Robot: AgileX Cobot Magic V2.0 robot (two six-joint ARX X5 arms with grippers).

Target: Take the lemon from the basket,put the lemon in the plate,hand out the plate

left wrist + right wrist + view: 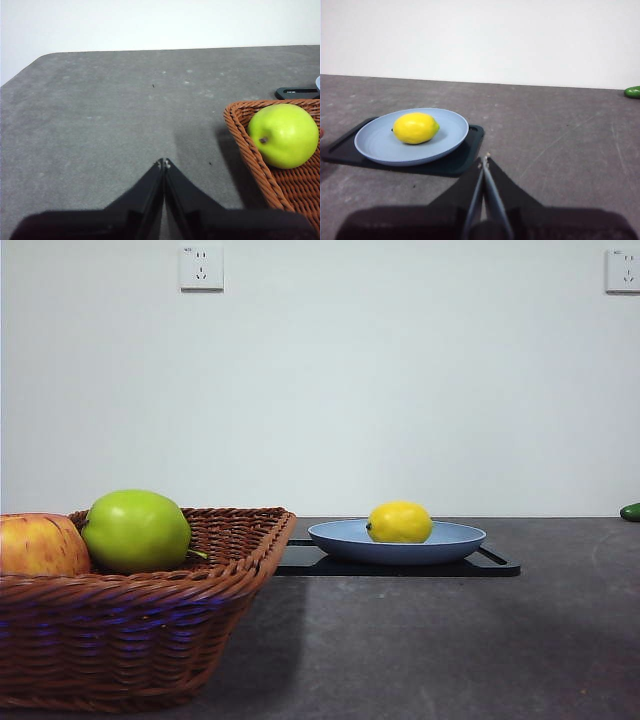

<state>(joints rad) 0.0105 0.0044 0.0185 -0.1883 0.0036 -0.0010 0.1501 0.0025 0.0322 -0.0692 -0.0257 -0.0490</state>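
The left gripper [164, 162] has its 2 black jaws pressed together tip to tip, holding nothing, over bare grey desk [110, 115] just beside the corner of the basket [250, 150]. The right gripper [485, 159] is likewise closed with its 2 jaws meeting at the tips, empty, poised over the desk near the edge of the black tray [465, 160] and touching neither tray nor plate. Neither arm shows in the front view. There is 1 lemon [400, 522], bright yellow, lying in the light blue plate [455, 540], a little off the plate's centre; the right wrist view shows it resting on its side on the plate's floor. The 1 plate sits on top of the 1 flat black tray, which lies on the desk toward its far edge by the white wall. The 1 brown wicker basket stands apart from the tray, near the front edge of the desk, and holds 2 fruits: 1 green apple [136, 531] against the basket's side wall near a corner, and 1 red-yellow apple [40, 545] beside it, the 2 appearing to touch. A small green object [631, 511] lies at the far edge of the desk, well apart from the tray, too cut off to name. 2 white wall sockets [201, 267] are mounted high on the wall.
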